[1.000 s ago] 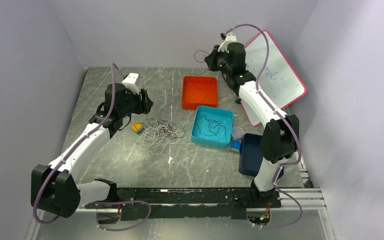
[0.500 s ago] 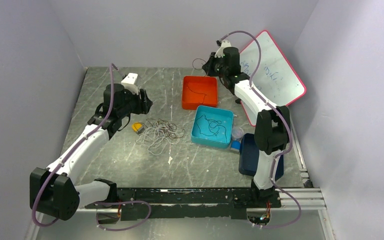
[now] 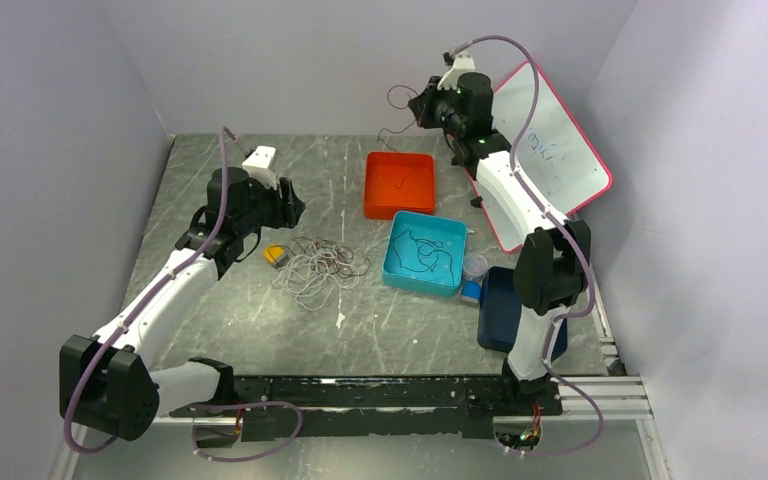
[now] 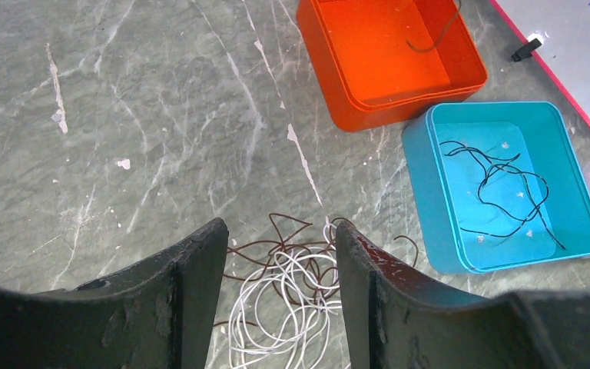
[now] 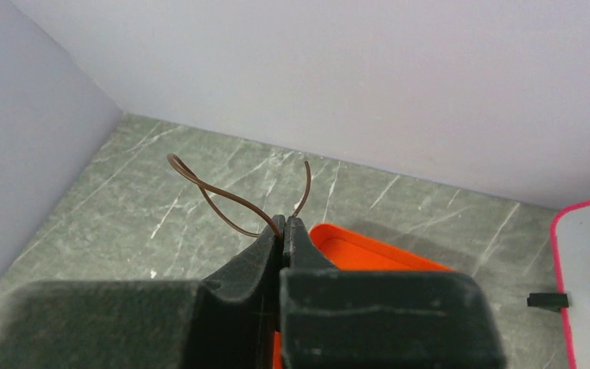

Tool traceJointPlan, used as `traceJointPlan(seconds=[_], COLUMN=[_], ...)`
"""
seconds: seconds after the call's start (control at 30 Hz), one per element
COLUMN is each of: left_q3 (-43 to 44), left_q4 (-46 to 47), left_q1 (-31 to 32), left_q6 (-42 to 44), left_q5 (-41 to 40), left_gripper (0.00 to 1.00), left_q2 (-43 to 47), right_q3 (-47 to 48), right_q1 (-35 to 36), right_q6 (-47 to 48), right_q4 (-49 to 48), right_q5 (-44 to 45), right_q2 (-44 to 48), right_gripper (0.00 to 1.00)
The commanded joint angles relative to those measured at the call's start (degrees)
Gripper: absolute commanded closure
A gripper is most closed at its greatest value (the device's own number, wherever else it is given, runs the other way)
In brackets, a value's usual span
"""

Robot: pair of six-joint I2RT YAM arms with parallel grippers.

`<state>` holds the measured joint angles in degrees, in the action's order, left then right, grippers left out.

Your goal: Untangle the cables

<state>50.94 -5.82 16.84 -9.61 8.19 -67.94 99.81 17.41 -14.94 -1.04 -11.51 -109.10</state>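
Top external view: the right pincer [image 3: 421,104] is raised high above the far side of the tabletop [image 3: 260,330], beyond the back edge of the orange tray [image 3: 372,186], with a pink-framed whiteboard [image 3: 560,150] leaning against the wall just behind the arm. Its jaws are pressed together on a thin brown cable [image 3: 396,97], which curls out of the tips in a small loop and trails downward toward the tray. The right wrist view shows this grip plainly: the two black fingers meet with the cable pinched between them, one loop and one short end rising free above the tips. A dark strand also lies inside the orange tray; I cannot tell whether it is the same cable.

The left pincer [image 3: 294,208] hangs over the left half of the tabletop, its jaws partly apart and holding nothing. In the left wrist view, the tangle of cables [image 4: 284,288], white loops mixed with brown ones, lies on the stone-patterned surface directly below and between the fingers, not touched by them. A small yellow object [image 3: 276,254] sits just left of the tangle.

To the right of the tangle stands the teal tray [image 3: 392,264], touching the orange tray's near corner, with a black cable [image 4: 499,188] sprawled loosely on its floor.
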Motion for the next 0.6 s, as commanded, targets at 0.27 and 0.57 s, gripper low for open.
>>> traceJointPlan(seconds=[0.27,0.57], left_q3=[0.18,0.06], left_q4=[0.56,0.63], left_q1=[-0.49,-0.49], left_q6=[0.99,1.07], left_q5=[-0.02,-0.1], left_gripper=[0.41,0.42], left_q2=[0.34,0.62], right_q3=[-0.94,-4.63], right_q1=[-0.75,-0.71], right_q6=[2.05,3.37], right_q4=[-1.95,-1.53], right_q5=[1.65,1.48], right_q2=[-1.64,-7.99], right_gripper=[1.0,1.0])
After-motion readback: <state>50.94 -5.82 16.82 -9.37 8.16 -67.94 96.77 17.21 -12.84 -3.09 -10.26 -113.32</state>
